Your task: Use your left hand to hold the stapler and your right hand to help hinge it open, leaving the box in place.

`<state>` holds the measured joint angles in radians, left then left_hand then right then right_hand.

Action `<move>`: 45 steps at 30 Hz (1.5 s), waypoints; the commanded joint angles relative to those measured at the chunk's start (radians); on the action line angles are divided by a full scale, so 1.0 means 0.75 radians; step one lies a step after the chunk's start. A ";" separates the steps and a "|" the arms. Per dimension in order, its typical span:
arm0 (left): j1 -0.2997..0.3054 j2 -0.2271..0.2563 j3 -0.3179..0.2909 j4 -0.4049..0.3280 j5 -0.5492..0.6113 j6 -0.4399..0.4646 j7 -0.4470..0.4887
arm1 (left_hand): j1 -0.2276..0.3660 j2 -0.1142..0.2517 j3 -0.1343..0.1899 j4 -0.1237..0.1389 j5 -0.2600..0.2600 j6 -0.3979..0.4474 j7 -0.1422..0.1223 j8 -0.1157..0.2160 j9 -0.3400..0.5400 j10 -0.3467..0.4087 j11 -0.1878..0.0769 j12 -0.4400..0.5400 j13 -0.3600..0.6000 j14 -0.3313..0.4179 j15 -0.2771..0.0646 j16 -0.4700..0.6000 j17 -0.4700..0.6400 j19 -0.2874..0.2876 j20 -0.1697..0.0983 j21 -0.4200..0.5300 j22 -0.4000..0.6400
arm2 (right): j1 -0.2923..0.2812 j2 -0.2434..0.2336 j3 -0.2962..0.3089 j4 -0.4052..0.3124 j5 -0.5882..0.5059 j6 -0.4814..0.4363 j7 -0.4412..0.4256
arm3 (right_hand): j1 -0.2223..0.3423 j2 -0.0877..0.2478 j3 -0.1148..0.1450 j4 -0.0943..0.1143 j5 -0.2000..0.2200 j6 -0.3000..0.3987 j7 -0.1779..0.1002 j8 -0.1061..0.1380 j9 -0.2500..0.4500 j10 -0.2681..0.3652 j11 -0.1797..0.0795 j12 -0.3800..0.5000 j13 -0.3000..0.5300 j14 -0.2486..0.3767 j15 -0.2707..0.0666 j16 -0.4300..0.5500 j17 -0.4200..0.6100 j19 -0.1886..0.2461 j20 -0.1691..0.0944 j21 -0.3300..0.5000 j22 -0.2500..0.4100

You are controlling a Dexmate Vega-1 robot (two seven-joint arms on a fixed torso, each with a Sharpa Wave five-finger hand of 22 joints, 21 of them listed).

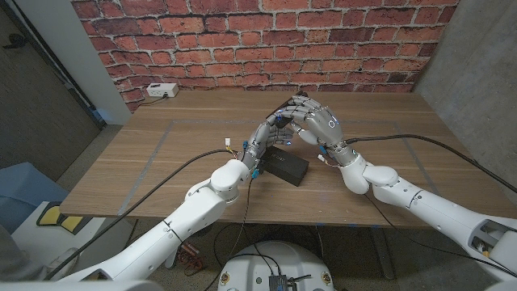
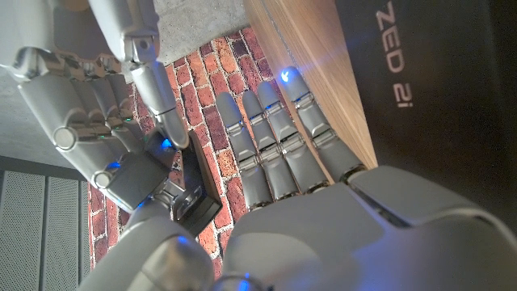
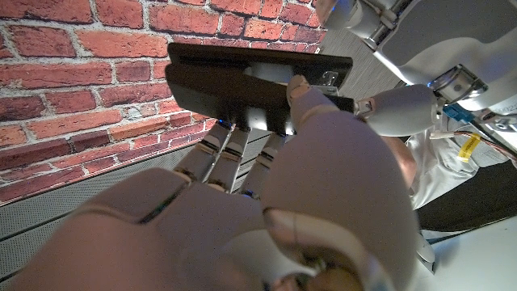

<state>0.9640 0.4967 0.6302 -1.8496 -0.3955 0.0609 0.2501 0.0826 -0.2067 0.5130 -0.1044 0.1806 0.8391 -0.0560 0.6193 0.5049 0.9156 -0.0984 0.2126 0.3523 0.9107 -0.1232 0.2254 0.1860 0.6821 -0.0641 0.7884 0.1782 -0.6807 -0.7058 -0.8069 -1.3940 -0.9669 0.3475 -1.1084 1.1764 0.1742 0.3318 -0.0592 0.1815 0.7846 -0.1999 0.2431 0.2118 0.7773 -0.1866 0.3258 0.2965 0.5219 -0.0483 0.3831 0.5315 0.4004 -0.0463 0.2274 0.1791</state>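
Hands meet above the middle of the counter in the head view. The left hand and the right hand close together around something small, which I cannot make out from here. A black box lies on the counter just below them, at about 6 o'clock, and looks shut, so I cannot tell what is inside.

In the left wrist view, the left hand touches the black stapler with its thumb, up off the counter. I think this keeps it steady. The right hand touches it. The box lies beside.

In the right wrist view, the right hand grips the stapler, probably to swing it open. The two halves look slightly apart.
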 commanded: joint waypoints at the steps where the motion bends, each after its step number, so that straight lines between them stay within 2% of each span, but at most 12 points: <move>1: 0.021 -0.043 -0.011 0.077 0.007 -0.171 -0.030 | -0.082 -0.005 -0.106 -0.031 0.025 0.041 0.010 -0.001 -0.004 0.005 0.004 0.019 0.000 0.011 -0.097 0.003 0.005 0.008 -0.002 -0.022 0.000 | 0.002 -0.007 -0.012 0.009 0.031 -0.019 0.030 | 0.004 0.018 0.025 0.015 0.004 0.020 0.013 0.003 0.005 0.032 0.004 0.033 0.057 0.020 -0.256 0.011 0.011 0.014 -0.163 0.002 0.006; 7: 0.017 -0.055 -0.014 0.099 0.011 -0.191 -0.039 | -0.105 -0.003 -0.156 -0.032 0.035 0.049 0.003 -0.003 -0.002 0.017 0.006 0.026 -0.002 0.021 -0.099 0.007 0.005 0.013 0.001 -0.035 0.000 | 0.008 -0.007 -0.013 0.021 0.045 -0.019 0.039 | 0.004 0.016 0.024 0.012 0.003 0.022 0.012 0.001 0.005 0.032 0.006 0.036 0.061 0.024 -0.256 0.009 0.014 0.015 -0.164 0.003 0.006; 12: 0.024 -0.104 -0.019 0.173 -0.010 -0.301 -0.063 | -0.113 0.002 -0.189 -0.032 0.041 0.062 -0.002 -0.003 -0.005 0.023 0.006 0.032 0.000 0.030 -0.103 0.010 0.005 0.011 0.000 -0.047 0.000 | 0.010 -0.003 -0.012 0.037 0.066 -0.007 0.034 | 0.005 0.015 0.024 0.011 0.004 0.020 0.013 -0.003 0.006 0.028 0.008 0.036 0.065 0.026 -0.256 0.007 0.015 0.016 -0.164 0.003 0.006; 16: 0.029 -0.120 -0.024 0.188 -0.007 -0.324 -0.053 | -0.117 0.005 -0.217 -0.031 0.046 0.076 -0.003 -0.001 -0.004 0.034 -0.005 0.039 0.000 0.041 -0.103 0.014 0.005 0.008 0.000 -0.058 0.000 | 0.013 0.000 -0.011 0.052 0.082 0.006 0.031 | 0.006 0.016 0.024 0.009 0.004 0.021 0.014 -0.004 0.006 0.028 0.008 0.037 0.068 0.027 -0.256 0.005 0.016 0.016 -0.164 0.003 0.007; 21: 0.031 -0.125 -0.027 0.188 0.004 -0.326 -0.042 | -0.119 0.009 -0.247 -0.029 0.051 0.083 -0.002 -0.003 -0.004 0.035 0.005 0.042 0.001 0.044 -0.105 0.014 0.005 0.011 0.003 -0.067 0.001 | 0.024 0.005 -0.011 0.074 0.084 0.007 0.026 | 0.006 0.017 0.025 0.008 0.004 0.024 0.013 -0.006 0.007 0.028 0.009 0.040 0.072 0.029 -0.256 0.002 0.018 0.016 -0.163 0.002 0.007; 24: 0.035 -0.131 -0.028 0.183 0.007 -0.325 -0.034 | -0.119 0.010 -0.258 -0.028 0.053 0.084 -0.001 -0.005 -0.006 0.032 0.002 0.041 0.001 0.044 -0.106 0.014 0.005 0.013 0.003 -0.071 0.001 | 0.041 -0.007 -0.022 0.077 0.029 -0.017 0.002 | 0.007 0.017 0.025 0.006 0.004 0.024 0.014 -0.007 0.007 0.029 0.010 0.041 0.075 0.031 -0.256 0.000 0.020 0.016 -0.164 0.002 0.007; 28: 0.039 -0.136 -0.030 0.179 0.004 -0.324 -0.029 | -0.118 0.011 -0.273 -0.027 0.056 0.085 0.000 -0.005 -0.003 0.033 -0.001 0.042 0.000 0.046 -0.106 0.014 0.005 0.017 0.003 -0.075 0.001 | 0.052 -0.016 -0.023 0.083 0.039 0.001 -0.002 | 0.007 0.017 0.025 0.005 0.004 0.024 0.014 -0.009 0.008 0.032 0.009 0.044 0.077 0.032 -0.256 -0.002 0.021 0.016 -0.164 0.002 0.007; 40: 0.052 -0.123 -0.033 0.146 0.005 -0.278 -0.008 | -0.112 0.017 -0.312 -0.025 0.064 0.081 0.000 -0.011 0.000 0.032 0.002 0.043 -0.001 0.045 -0.103 0.012 0.005 0.025 0.005 -0.088 0.002 | 0.029 0.018 0.032 0.092 0.190 0.091 0.003 | 0.008 0.017 0.025 0.003 0.004 0.028 0.013 -0.011 0.009 0.037 0.006 0.049 0.085 0.034 -0.256 -0.007 0.024 0.018 -0.162 0.003 0.007; 45: 0.062 -0.123 -0.035 0.137 0.017 -0.289 0.004 | -0.108 0.019 -0.331 -0.025 0.068 0.084 -0.003 -0.013 0.001 0.031 0.004 0.044 -0.001 0.045 -0.104 0.011 0.005 0.027 0.005 -0.095 0.003 | 0.021 0.023 0.052 0.090 0.209 0.115 -0.005 | 0.005 0.023 0.033 0.007 0.004 0.029 0.011 -0.016 0.011 0.040 0.003 0.050 0.091 0.075 -0.257 -0.018 0.010 0.059 -0.171 0.020 0.008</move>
<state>0.9970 0.4031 0.6073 -1.7312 -0.3922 -0.1580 0.2378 -0.0023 -0.1971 0.2725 -0.1224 0.2237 0.8948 -0.0530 0.6100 0.5033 0.9342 -0.0987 0.2405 0.3486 0.9378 -0.1324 0.2296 0.1885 0.6951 -0.0587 0.7201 0.1767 -0.6536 -0.6999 -0.7972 -1.3276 -0.8714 0.3861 -1.1063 1.1764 0.1743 0.3360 -0.0634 0.1778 0.7903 -0.1944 0.2317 0.2175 0.7773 -0.1856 0.3258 0.2513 0.5602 -0.0508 0.3762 0.5432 0.4257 -0.0466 0.2326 0.1796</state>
